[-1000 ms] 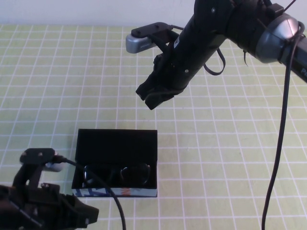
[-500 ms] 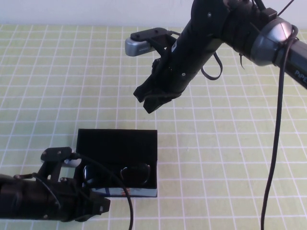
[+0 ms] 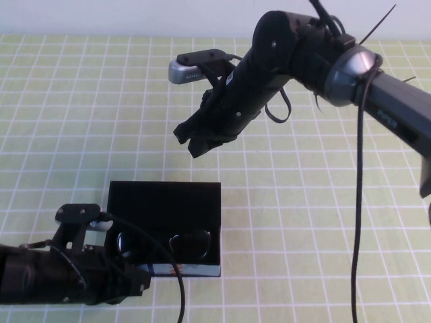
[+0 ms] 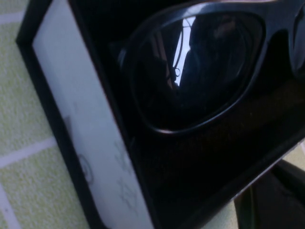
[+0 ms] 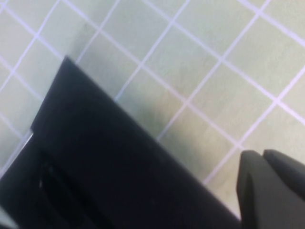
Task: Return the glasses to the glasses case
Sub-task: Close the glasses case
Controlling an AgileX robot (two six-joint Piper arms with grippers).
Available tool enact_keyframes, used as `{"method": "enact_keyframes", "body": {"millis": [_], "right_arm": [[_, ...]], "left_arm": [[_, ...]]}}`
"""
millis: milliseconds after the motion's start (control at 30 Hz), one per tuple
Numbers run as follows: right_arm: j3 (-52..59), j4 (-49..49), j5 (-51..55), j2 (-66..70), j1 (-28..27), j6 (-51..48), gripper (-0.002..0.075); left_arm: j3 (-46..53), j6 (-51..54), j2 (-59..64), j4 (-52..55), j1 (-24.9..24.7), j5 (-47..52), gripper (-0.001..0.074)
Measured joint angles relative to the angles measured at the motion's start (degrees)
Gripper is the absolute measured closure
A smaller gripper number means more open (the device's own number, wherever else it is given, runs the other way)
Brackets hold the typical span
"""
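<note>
The black glasses case (image 3: 165,202) lies open on the green checked cloth, its patterned front edge (image 3: 192,270) toward me. The black glasses (image 3: 165,243) lie inside it, lenses up. In the left wrist view one lens (image 4: 195,67) and the case's pale side wall (image 4: 76,138) fill the picture. My left gripper (image 3: 138,282) sits low at the case's front left corner, close against it. My right gripper (image 3: 192,140) hangs shut and empty in the air behind the case. Its wrist view shows the case's back corner (image 5: 95,152) below the fingertips (image 5: 252,176).
The green cloth with a white grid (image 3: 303,222) covers the whole table. A black cable (image 3: 357,202) hangs down from the right arm on the right side. The left arm's cable (image 3: 158,252) loops over the case's front.
My left arm has slid forward to the case's front left corner. My right arm has drifted left and a little nearer the case, gripper still shut.
</note>
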Motion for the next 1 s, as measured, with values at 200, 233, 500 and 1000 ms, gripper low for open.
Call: {"method": "enact_keyframes", "body": {"millis": [200, 233, 500, 1000], "right_arm": [[-3.4, 0.2, -0.4, 4.7, 0.0, 1.1, 0.0737], [-4.1, 0.2, -0.4, 5.5, 0.0, 1.1, 0.0737], [-8.1, 1.3, 4.2, 10.8, 0.0, 2.8, 0.0737], [-9.2, 6.7, 7.1, 11.5, 0.0, 3.1, 0.0737]], "left_arm": [[0.0, 0.2, 0.0, 0.0, 0.0, -0.2, 0.0739], [0.0, 0.2, 0.0, 0.0, 0.0, -0.4, 0.0739], [0.0, 0.2, 0.0, -0.1, 0.0, -0.6, 0.0739], [0.0, 0.3, 0.0, -0.7, 0.0, -0.9, 0.0739]]}}
